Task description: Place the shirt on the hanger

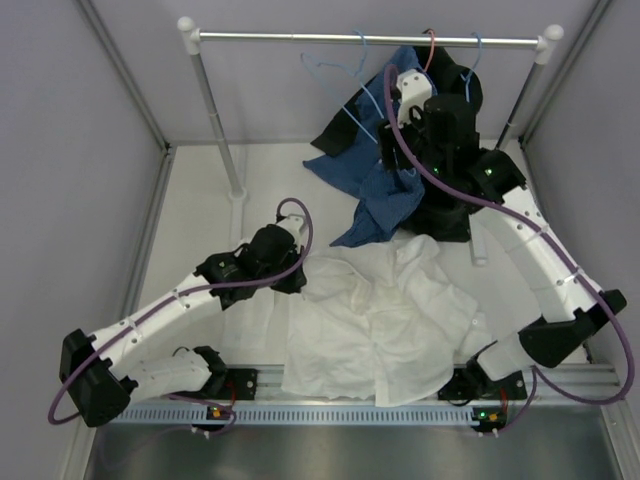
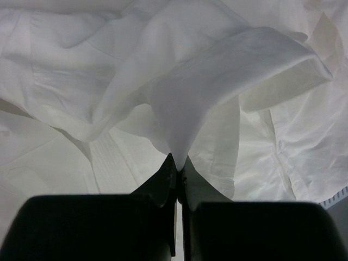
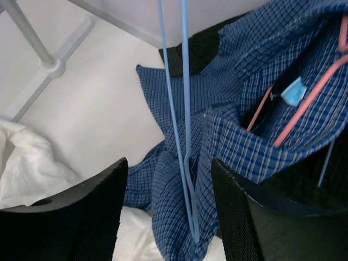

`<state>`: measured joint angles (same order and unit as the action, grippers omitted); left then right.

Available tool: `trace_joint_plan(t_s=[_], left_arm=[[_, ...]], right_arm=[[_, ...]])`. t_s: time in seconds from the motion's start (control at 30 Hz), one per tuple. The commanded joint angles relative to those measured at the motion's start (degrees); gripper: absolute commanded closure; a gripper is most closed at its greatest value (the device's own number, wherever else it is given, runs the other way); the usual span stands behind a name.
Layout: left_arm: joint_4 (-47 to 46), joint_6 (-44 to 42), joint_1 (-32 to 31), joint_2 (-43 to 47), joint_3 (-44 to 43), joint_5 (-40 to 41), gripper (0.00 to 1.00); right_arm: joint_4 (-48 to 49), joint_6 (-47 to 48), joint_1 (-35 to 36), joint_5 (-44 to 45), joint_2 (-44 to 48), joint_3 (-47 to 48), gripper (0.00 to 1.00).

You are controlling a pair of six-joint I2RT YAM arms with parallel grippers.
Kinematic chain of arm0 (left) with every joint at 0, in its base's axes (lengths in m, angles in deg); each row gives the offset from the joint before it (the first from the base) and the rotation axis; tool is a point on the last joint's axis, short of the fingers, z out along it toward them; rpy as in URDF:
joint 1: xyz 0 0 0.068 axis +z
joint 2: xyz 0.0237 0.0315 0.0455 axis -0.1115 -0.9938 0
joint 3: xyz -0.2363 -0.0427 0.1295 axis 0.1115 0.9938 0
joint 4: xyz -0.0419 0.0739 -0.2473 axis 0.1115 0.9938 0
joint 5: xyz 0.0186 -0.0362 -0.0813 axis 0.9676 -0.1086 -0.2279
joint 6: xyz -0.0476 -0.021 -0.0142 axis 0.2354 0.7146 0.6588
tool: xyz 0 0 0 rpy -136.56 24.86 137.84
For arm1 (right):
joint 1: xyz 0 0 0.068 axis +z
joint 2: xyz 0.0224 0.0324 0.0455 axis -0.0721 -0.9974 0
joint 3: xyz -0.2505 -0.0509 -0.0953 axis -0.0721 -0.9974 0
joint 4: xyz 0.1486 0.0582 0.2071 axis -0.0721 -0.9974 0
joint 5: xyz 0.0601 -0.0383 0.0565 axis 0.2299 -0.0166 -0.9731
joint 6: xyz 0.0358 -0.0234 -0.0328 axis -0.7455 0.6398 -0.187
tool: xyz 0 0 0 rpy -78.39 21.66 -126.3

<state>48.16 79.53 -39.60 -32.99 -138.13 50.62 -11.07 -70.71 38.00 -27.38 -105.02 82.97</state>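
Note:
The white shirt (image 1: 390, 320) lies crumpled on the table in front of the arms. My left gripper (image 1: 298, 272) is at its left edge, shut on a fold of the shirt (image 2: 179, 98), which rises in a peak from the closed jaws (image 2: 178, 163). The thin light-blue hanger (image 1: 345, 75) hangs from the rail (image 1: 300, 38). Its lower wires (image 3: 185, 136) pass between the fingers of my right gripper (image 3: 168, 161), which is open and not touching them. My right gripper (image 1: 388, 150) is raised at the rack.
A blue checked shirt (image 3: 261, 81) on a red hanger (image 3: 304, 103) and a black garment (image 1: 455, 80) hang on the rack, draping to the table. The rack's left post (image 1: 215, 110) and foot (image 3: 51, 65) stand left of them. Grey walls close in both sides.

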Motion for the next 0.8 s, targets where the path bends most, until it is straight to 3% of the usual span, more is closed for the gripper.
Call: trace_joint_plan(t_s=[0.0,0.17,0.4,0.77], left_arm=[[-1.8,-0.9,0.2,0.8,1.8,-0.7,1.00],[-2.5,-0.9,0.2,2.0,2.2,-1.8,1.00],[-2.7,-0.9,0.2,3.5,2.4,-2.1,1.00],[-2.9,-0.7,0.2,3.8,2.9,-2.8,1.00]], right_arm=[[-1.5,4.5,-2.3,-3.2,-3.9,8.7,0.40],[-2.7,5.5,-3.6,-5.8,-7.4,12.6,0.43],[-2.7,5.4,-4.0,-10.7,-10.5,11.1,0.65],[-2.7,2.9,-4.0,-8.6,-9.8,9.0,0.73]])
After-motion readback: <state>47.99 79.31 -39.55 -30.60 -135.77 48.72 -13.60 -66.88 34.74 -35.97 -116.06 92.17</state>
